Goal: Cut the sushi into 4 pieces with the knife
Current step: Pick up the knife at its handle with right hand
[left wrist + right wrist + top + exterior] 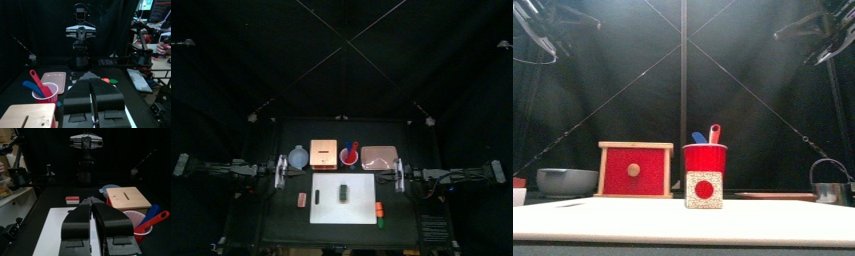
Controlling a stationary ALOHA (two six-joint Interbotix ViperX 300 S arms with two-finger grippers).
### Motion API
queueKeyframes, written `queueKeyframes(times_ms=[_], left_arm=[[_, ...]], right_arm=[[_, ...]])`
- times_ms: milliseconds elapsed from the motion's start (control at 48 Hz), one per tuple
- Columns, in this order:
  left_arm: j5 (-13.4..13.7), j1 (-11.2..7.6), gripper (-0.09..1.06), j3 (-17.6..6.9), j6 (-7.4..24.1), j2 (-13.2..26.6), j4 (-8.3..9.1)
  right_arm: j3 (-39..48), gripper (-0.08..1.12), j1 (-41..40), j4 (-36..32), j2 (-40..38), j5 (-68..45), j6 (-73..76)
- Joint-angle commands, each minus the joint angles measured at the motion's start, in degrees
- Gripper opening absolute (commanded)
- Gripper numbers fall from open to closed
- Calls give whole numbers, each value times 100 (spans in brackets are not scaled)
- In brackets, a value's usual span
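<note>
- Left claw [283, 172]: jaws together, holding nothing, poised over the left side of the surface [285, 228].
- Right claw [401, 178]: jaws together, holding nothing, poised over the right side.
- Sushi [345, 191]: lies on the board [362, 185], between the two claws and a little nearer the front edge. It appears to be in one piece. Count: one roll, one board.
- Small toys: a pink one [302, 200] forward of the left claw; an orange carrot with a green top [381, 222] forward of the right claw. Count: two.
- Cup [348, 158]: stands behind the gap between the claws, just beyond the board. It holds a blue knife [698, 137] and a red knife [714, 132], both upright. Count: one cup, two knives.
- Box [325, 155]: beside the cup, on the left claw's side. Count: one.
- Bowl [297, 158]: just behind the left claw. Tray [378, 157]: just behind the right claw. Count: one each.
- Step in hand, as judged: the start. No knife has been taken and no cut is visible.
- Next move, as judged: one claw must part its jaws, reach back to the cup and close on a knife handle. The other claw would steady the roll. Four pieces call for three cuts.
</note>
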Motion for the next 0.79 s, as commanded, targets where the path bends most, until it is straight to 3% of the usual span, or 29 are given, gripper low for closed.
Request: queueKeyframes(times_ms=[21, 229, 479, 604, 792], left_arm=[[-229, 9, -7, -44, -26, 255, -26], [-536, 0, 5, -79, -18, 554, -26], [-589, 0, 17, -79, -26, 747, -35], [-589, 9, 20, -79, -18, 756, -26], [-589, 26, 21, -62, -18, 756, -26]], right_arm=[[-264, 1, -158, 255, 202, 35, 114], [-1354, 10, -1213, 1204, 1002, 1371, 202], [-2927, 14, -2619, 1406, 2057, 3533, 158], [-3507, 29, -3085, 1406, 2549, 4210, 105], [-4228, 60, -3366, 1459, 3331, 4869, 88]])
